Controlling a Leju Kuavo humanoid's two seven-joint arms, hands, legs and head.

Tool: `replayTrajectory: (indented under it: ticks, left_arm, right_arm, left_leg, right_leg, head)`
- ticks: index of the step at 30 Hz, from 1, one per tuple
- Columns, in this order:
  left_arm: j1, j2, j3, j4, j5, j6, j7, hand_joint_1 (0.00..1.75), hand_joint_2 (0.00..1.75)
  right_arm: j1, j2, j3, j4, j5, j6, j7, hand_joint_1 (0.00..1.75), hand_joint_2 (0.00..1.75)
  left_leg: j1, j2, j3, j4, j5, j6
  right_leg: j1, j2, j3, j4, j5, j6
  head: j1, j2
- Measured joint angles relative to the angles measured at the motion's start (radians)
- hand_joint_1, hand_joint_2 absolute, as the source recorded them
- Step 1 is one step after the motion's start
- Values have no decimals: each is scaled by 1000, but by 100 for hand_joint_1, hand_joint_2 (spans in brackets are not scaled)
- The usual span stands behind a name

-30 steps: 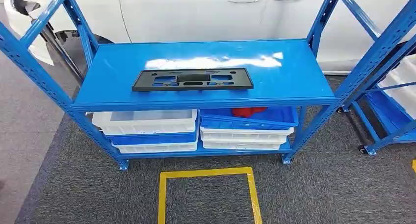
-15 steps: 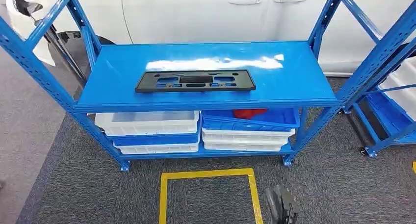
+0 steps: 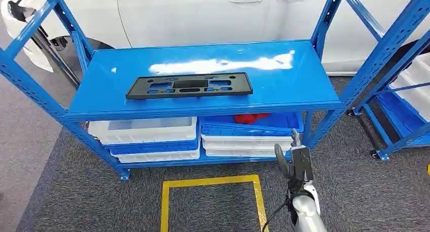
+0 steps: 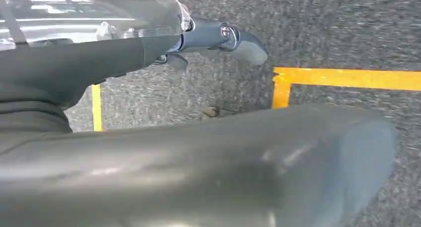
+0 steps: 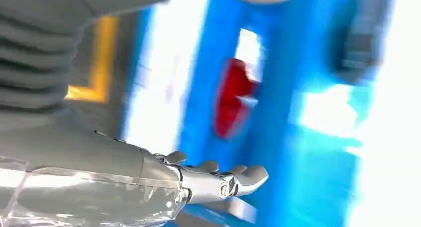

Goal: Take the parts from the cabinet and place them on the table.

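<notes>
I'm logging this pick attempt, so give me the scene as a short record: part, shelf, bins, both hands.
part: black plate, flat on the top shelf
shelf: blue rack, white car behind
bins: white and blue trays stacked on the lower shelf; something red in the upper right blue one
right hand: raised before the lower shelf, empty, fingers apart
left hand: empty, over the carpet

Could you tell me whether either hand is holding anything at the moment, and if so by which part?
Nothing is held. The right hand is raised in front of the lower shelf, fingers apart and empty; the left hand hangs over the carpet, also empty. The black part lies untouched on the shelf.
</notes>
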Motion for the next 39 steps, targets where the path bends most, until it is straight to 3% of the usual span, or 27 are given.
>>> replayTrajectory:
  ticks: [1,4,5,6,7,9,10,11,12,13,15,16,17,20,21,22,23,25,26,27,28,30,31,32,36,37,39]
  left_arm:
    - [-3,3,-3,4,5,3,-1,0,0]
    - [-17,5,-23,11,26,8,-7,0,0]
    - [-17,5,-29,14,34,11,-10,0,0]
    - [-19,5,-35,15,39,13,-10,0,0]
    - [-22,5,-42,16,45,15,-13,0,0]
    - [-34,5,-56,21,58,22,-15,0,0]
    - [-38,5,-61,23,63,23,-16,0,0]
    - [-41,5,-69,26,68,24,-16,0,0]
    - [-43,5,-75,28,73,25,-16,0,0]
    - [-45,5,-79,29,76,25,-16,0,0]
    - [-50,4,-83,29,79,25,-16,0,0]
    - [-51,3,-87,29,80,25,-16,0,0]
    - [-56,4,-93,29,81,25,-16,0,0]
    - [-62,4,-102,30,84,25,-14,0,0]
    - [-65,5,-106,30,84,25,-14,0,0]
    - [-66,4,-110,30,87,25,-14,0,0]
    - [-69,4,-115,30,90,25,-14,0,0]
    - [-72,5,-121,31,93,25,-14,0,0]
    - [-72,5,-123,33,94,25,-13,0,0]
    - [-71,4,-125,34,94,25,-12,0,0]
    - [-72,5,-126,35,96,25,-12,0,0]
    - [-75,6,-131,35,97,26,-12,0,0]
    - [-77,6,-133,35,98,27,-12,0,0]
    - [-79,6,-136,37,100,27,-11,0,0]
    - [-83,6,-147,40,105,29,-10,0,0]
    - [-85,6,-148,40,105,29,-10,0,0]
    - [-89,6,-151,41,108,31,-10,0,0]
  right_arm:
    - [-11,-1,19,-22,0,-16,-8,0,175]
    - [-35,-2,90,-95,5,-63,-31,0,175]
    - [-48,-2,122,-122,9,-80,-39,0,175]
    - [-61,-3,142,-137,12,-90,-43,0,175]
    - [-77,-3,168,-151,18,-102,-48,0,175]
    - [-106,-2,232,-172,40,-124,-57,0,175]
    - [-114,-2,258,-176,52,-133,-58,0,175]
    - [-124,-2,289,-177,68,-141,-59,0,175]
    - [-133,-2,318,-177,86,-148,-60,0,175]
    - [-143,-2,346,-177,104,-156,-60,0,175]
    - [-158,3,378,-176,143,-170,-60,0,175]
    - [-170,6,399,-170,164,-179,-59,0,175]
    - [-187,11,422,-162,184,-187,-57,0,175]
    - [-219,26,499,-128,255,-215,-46,0,175]
    - [-230,34,518,-117,277,-223,-41,0,175]
    - [-242,40,539,-102,297,-232,-37,0,175]
    - [-257,48,560,-86,320,-240,-30,0,175]
    - [-279,59,598,-47,360,-254,-18,0,175]
    - [-285,63,619,-23,383,-261,-8,0,175]
    - [-291,68,638,0,407,-267,2,0,175]
    - [-298,72,653,16,427,-271,11,0,175]
    - [-323,86,686,56,473,-281,34,0,175]
    - [-336,91,703,77,496,-285,46,0,175]
    - [-350,95,716,93,514,-289,55,0,175]
    - [-392,113,782,177,605,-295,113,0,175]
    - [-403,115,795,198,628,-296,129,0,175]
    - [-431,120,823,245,674,-296,162,0,175]
  left_leg:
    - [-8,0,15,-36,-7,9]
    - [-12,-1,10,-46,-4,13]
    - [-11,-1,13,-57,1,19]
    - [-1,1,23,-70,9,25]
    - [-3,1,24,-74,12,28]
    - [-5,1,22,-74,12,32]
    - [-6,1,23,-74,11,33]
    - [-6,1,23,-73,10,34]
    - [-7,0,26,-72,8,34]
    - [-7,0,28,-71,6,33]
    - [-7,-5,35,-64,-2,28]
    - [-7,-5,31,-63,-5,25]
    - [-14,-5,24,-54,-8,19]
    - [-11,-4,24,-62,-4,2]
    - [-10,-4,20,-56,-13,-4]
    - [-9,-1,14,-33,-29,-9]
    - [-8,-1,-14,29,-64,-14]
    - [-2,-1,-99,200,-135,-23]
    - [-1,-1,-130,256,-147,-26]
    - [2,-1,-139,261,-132,-28]
    - [5,-1,-124,218,-97,-29]
    - [10,0,-33,23,9,-29]
    - [11,1,-1,-47,17,-27]
    - [2,-1,5,-59,13,-18]
    - [3,-2,-1,-60,18,9]
    - [6,-1,1,-63,21,16]
    - [3,-1,-1,-63,21,25]
  right_leg:
    - [4,1,-1,0,-2,5]
    - [0,2,-4,-5,2,23]
    - [2,2,-1,-9,4,30]
    - [1,1,-2,-2,-6,34]
    - [1,0,-14,26,-27,36]
    - [0,0,-93,190,-110,41]
    - [0,0,-132,269,-137,42]
    - [-1,0,-158,316,-140,44]
    - [-2,0,-158,304,-116,44]
    - [-2,0,-133,244,-71,43]
    - [-2,-1,-46,54,29,34]
    - [0,-2,-24,12,21,27]
    - [5,-2,-27,-6,22,24]
    - [7,3,-33,-4,23,11]
    - [-3,0,-27,-14,29,2]
    - [-3,-2,-23,-17,28,-1]
    - [-3,-4,-22,-17,27,-5]
    - [-2,-5,-21,-17,25,-7]
    - [-2,-5,-21,-17,25,-8]
    - [-2,-5,-20,-16,24,-7]
    - [-3,-5,-18,-16,23,-7]
    - [-5,-3,-10,-15,17,0]
    - [-3,-3,-8,-15,14,5]
    - [3,-1,-12,-10,14,12]
    - [2,0,-13,-16,16,34]
    - [-3,-1,-19,3,-1,38]
    - [-2,-1,-88,148,-80,41]
  head:
    - [0,0]
    - [0,0]
    - [0,0]
    - [0,0]
    - [0,0]
    - [0,0]
    - [0,0]
    - [0,0]
    - [0,0]
    - [0,0]
    - [0,0]
    - [0,0]
    - [0,0]
    - [0,0]
    - [0,0]
    - [0,0]
    - [0,0]
    - [0,0]
    - [0,0]
    - [0,0]
    - [0,0]
    - [0,0]
    - [0,0]
    - [0,0]
    - [0,0]
    - [0,0]
    - [0,0]
